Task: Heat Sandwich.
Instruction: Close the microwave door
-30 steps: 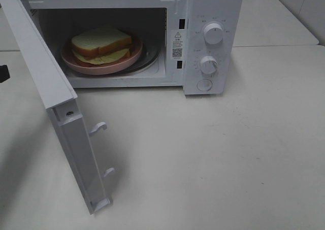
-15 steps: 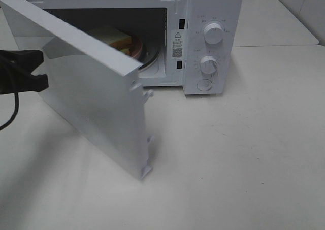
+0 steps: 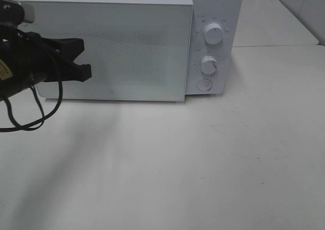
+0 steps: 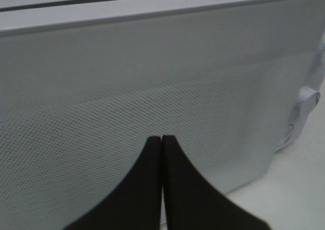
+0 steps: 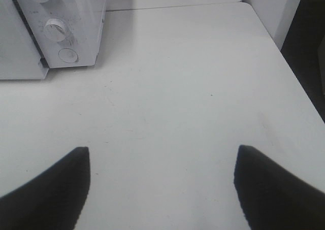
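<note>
1. Change since the earlier frames: the door (image 3: 111, 50) of the microwave (image 3: 216, 6), which stood wide open 1 second ago and half-swung after that, is now almost shut but still slightly ajar. The left gripper (image 4: 162, 140) has come in from the left edge of the exterior view and now stands in front of the door's left part, in the upper left of that frame.

2. Left gripper: the 2 fingers (image 4: 147, 184) are pressed together along their length, with nothing between them. The tips point at the door's mesh window. Contact with the door cannot be confirmed. A black cable (image 3: 30, 119) loops down below the arm.

3. Right gripper (image 5: 162, 150): the jaws stand wide apart and hold nothing. It hangs over the bare table (image 3: 213, 164), with the microwave's control panel visible beyond it. It does not appear in the exterior view.

4. Sandwich: in the earlier frames it sat on a pink plate inside the oven. It cannot be seen now, as the nearly closed door covers the cavity.

5. Control panel, upper centre-right of the exterior view: 2 knobs, upper (image 3: 214, 33) and lower (image 3: 208, 65), with 1 round button (image 3: 204, 85) below. No gripper is near them.
</note>
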Robot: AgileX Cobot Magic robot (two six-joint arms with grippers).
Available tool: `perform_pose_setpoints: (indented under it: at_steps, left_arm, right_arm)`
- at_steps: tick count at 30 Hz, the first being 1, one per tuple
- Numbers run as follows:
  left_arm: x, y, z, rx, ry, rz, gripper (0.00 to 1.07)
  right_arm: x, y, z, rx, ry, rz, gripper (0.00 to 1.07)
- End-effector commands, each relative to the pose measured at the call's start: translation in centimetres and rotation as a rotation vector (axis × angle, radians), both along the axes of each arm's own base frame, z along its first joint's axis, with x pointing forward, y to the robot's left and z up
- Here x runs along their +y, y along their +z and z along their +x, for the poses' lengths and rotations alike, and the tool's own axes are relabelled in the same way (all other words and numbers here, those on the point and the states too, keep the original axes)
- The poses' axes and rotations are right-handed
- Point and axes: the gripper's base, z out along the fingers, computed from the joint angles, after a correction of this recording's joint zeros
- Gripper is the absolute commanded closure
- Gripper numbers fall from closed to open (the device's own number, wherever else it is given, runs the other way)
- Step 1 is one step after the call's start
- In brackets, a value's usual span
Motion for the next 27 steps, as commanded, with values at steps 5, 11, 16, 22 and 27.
perform_pose_setpoints:
  at_steps: [5,11,16,22,27]
  left_arm:
    - [-3.1,0.2,1.4,-0.013,-0.006,-0.050,1.07]
    - [-5.7,0.0,2.7,-0.020,0.009,-0.077,1.07]
    - [-6.7,-0.2,3.7,-0.022,0.016,-0.095,1.07]
    - [-7.4,-0.3,4.7,-0.031,0.020,-0.106,1.07]
    - [-7.7,-0.2,5.6,-0.038,0.041,-0.129,1.07]
  right_arm:
    - [0.0,-0.1,-0.4,-0.031,-0.008,-0.006,0.31]
    - [0.0,-0.1,-0.4,-0.031,-0.008,-0.006,0.31]
    - [0.0,-0.1,-0.4,-0.031,-0.008,-0.006,0.31]
    - [0.0,-0.1,-0.4,-0.031,-0.008,-0.006,0.31]
    - [0.0,-0.1,-0.4,-0.031,-0.008,-0.006,0.31]
